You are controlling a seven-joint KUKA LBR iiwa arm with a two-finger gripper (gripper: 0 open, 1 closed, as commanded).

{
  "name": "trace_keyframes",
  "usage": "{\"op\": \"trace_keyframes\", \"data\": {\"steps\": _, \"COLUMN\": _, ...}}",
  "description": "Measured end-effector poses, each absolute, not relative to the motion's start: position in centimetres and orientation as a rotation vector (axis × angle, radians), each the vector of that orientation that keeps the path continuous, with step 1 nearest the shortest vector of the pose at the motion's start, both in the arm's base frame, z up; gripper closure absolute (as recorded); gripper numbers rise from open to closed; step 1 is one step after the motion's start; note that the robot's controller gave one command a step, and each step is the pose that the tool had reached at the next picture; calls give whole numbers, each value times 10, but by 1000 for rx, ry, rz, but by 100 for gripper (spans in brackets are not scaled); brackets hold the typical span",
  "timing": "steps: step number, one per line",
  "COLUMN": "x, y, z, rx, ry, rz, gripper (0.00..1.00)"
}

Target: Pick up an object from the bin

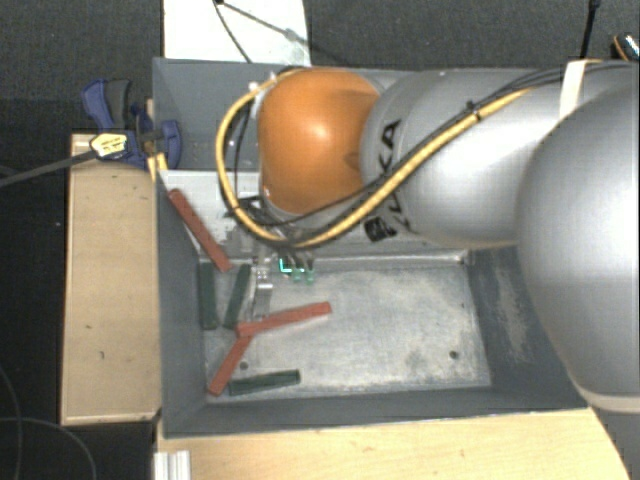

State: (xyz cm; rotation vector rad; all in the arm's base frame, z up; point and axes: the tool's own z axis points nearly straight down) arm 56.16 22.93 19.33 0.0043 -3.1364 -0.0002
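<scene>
My gripper (263,280) pokes out from under the orange cover, low over the left part of the bin floor. Just left of it lies a dark green stick (238,296), tilted. Right below it a red-brown stick (287,315) runs nearly level, meeting a second red-brown stick (224,361) that slants down to the left. Nothing shows between the gripper's tips.
Another dark green stick (207,296) lies along the left wall, and a third (264,379) lies flat near the front wall. A long red-brown stick (198,230) leans on the left wall at the back. The arm covers the bin's back and right.
</scene>
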Motion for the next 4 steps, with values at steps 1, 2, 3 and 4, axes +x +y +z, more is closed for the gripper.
{"op": "trace_keyframes", "data": {"steps": 1, "x": 565, "y": 159, "z": 66, "rx": 199, "ry": -3130, "rz": 2, "gripper": 0}}
{"op": "trace_keyframes", "data": {"steps": 2, "x": 554, "y": 150, "z": 102, "rx": 376, "ry": -3119, "rz": 1, "gripper": 0}}
{"op": "trace_keyframes", "data": {"steps": 3, "x": 548, "y": 146, "z": 100, "rx": 275, "ry": -3125, "rz": 0, "gripper": 0}}
{"op": "trace_keyframes", "data": {"steps": 4, "x": 538, "y": 153, "z": 69, "rx": 229, "ry": -3130, "rz": -1, "gripper": 0}}
